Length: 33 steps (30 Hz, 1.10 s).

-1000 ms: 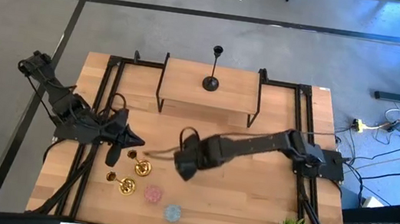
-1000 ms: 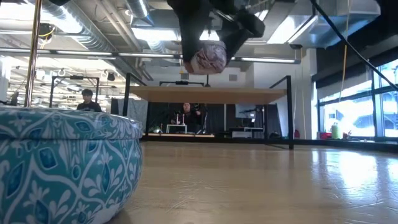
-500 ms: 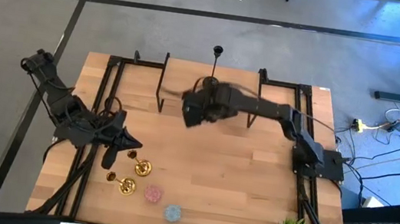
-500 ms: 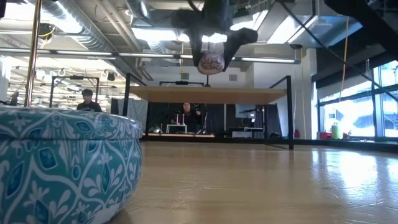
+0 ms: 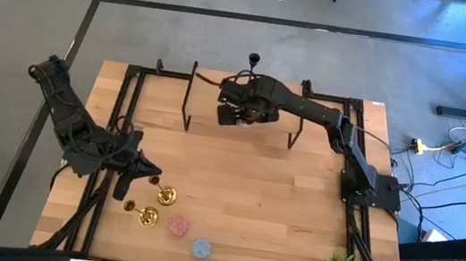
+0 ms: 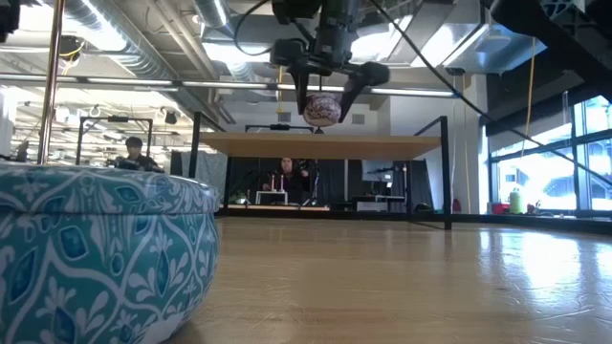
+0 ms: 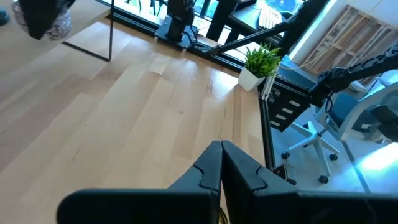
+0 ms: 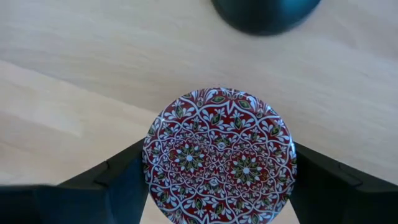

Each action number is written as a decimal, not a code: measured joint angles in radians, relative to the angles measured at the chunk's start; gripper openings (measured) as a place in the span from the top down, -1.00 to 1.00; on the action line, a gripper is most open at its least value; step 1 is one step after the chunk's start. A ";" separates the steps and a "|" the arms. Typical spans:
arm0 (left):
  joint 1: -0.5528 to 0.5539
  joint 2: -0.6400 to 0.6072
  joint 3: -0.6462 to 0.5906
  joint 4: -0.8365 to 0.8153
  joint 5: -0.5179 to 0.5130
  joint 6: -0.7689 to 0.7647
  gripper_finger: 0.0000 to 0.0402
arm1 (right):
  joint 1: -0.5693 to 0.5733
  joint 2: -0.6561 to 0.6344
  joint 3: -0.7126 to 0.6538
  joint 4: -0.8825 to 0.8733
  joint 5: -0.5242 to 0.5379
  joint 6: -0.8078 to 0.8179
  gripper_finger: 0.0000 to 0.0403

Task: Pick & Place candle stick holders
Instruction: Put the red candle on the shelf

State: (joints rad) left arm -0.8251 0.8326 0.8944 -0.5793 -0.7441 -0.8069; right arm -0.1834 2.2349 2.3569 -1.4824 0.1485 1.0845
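The right hand (image 6: 325,100) hangs above the raised wooden shelf (image 5: 212,87) at the worktop's far side, its fingers spread wide around a small round holder (image 8: 219,155) with a red, floral-patterned face. The black candlestick's (image 5: 252,61) round base lies just beyond it on the shelf. The left hand (image 7: 221,163), fingers pressed together and empty, sits near two shiny gold candlesticks (image 5: 166,197), beside squat pink (image 5: 178,226) and light blue (image 5: 200,249) holders.
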 joint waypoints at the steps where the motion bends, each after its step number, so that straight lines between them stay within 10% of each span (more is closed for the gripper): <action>1: -0.002 0.000 0.000 0.000 -0.003 -0.002 0.99 | 0.000 0.000 0.000 0.004 0.007 0.000 -0.51; 33: -0.014 0.000 0.000 0.000 -0.012 -0.022 0.99 | 0.000 0.000 -0.010 0.051 0.103 -0.012 -0.51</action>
State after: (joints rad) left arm -0.8391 0.8328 0.8941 -0.5796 -0.7563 -0.8287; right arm -0.1833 2.2349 2.3470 -1.4319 0.2519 1.0729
